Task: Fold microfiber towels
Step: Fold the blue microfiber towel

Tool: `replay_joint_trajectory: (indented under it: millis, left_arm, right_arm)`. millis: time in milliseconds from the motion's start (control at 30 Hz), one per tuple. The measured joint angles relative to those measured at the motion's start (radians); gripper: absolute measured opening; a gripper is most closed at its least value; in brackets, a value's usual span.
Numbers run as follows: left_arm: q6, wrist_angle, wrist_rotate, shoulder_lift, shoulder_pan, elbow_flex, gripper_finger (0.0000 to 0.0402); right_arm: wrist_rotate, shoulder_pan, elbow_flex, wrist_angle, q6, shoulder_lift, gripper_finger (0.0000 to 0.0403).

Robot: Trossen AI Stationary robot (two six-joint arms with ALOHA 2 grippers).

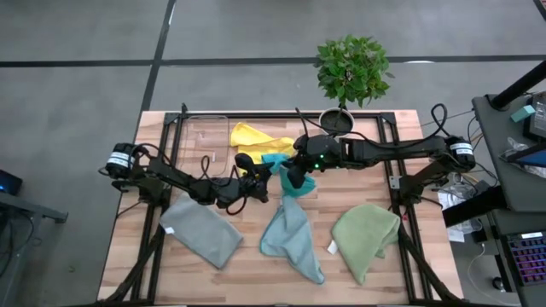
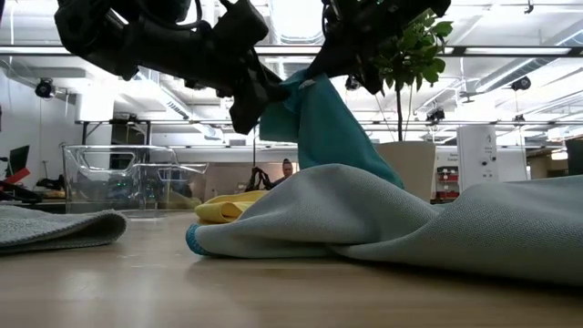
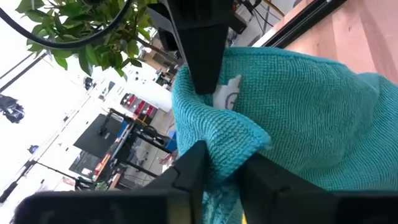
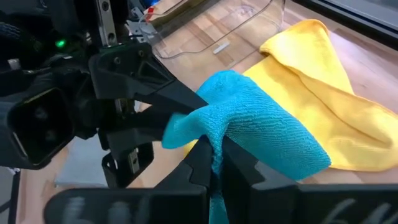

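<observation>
Spanning the middle of the scene, the wooden desk [image 1: 256,273] carries most of the cloths. A grey towel [image 1: 201,230] lies flat at the front left, a light blue towel [image 1: 292,239] sits crumpled at the front centre, and an olive green towel [image 1: 365,234] lies bunched at the front right, with a white tag at its left edge. A yellow towel [image 1: 256,138] rests farther back, just beside a clear plastic bin [image 1: 206,132] at the back left. A potted plant [image 1: 350,72] stands at the rear edge.

Both dark arms reach toward the centre, where a teal towel [image 2: 323,123] hangs lifted above the desk, held up between them over the yellow one. The right gripper [image 4: 214,163] has its jaws closed on one bunched part of the teal towel. The left gripper [image 3: 225,165] meets it from the opposite side, its jaws pinched on a folded edge of the same cloth, close to the towel's white tag [image 3: 227,96].
</observation>
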Motion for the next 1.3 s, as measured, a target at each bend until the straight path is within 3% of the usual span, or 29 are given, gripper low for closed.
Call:
replay_joint_trajectory:
  millis: [133,300,533,800,1300]
  left_arm:
    - [-0.036,-0.001,0.005,-0.001,0.0,0.001,0.0012]
    - [-0.077,0.0,0.043,-0.023,0.0,0.002,0.0003]
    - [-0.203,-0.074,0.055,-0.112,0.0,0.0,0.0001]
    - [-0.338,-0.157,0.068,-0.176,0.0,-0.001,0.0001]
    - [-0.471,-0.176,0.074,-0.191,0.006,0.025,0.0]
  right_arm:
    - [0.003,0.0,-0.001,-0.031,-0.012,0.0,0.0013]
    - [0.009,0.0,-0.007,-0.068,-0.025,0.0,0.0022]
    - [0.009,0.0,-0.004,-0.093,-0.067,-0.015,0.0104]
    - [0.011,0.03,0.042,-0.095,-0.269,-0.026,0.0184]
    - [0.131,0.112,0.108,-0.024,-0.526,0.009,0.0175]
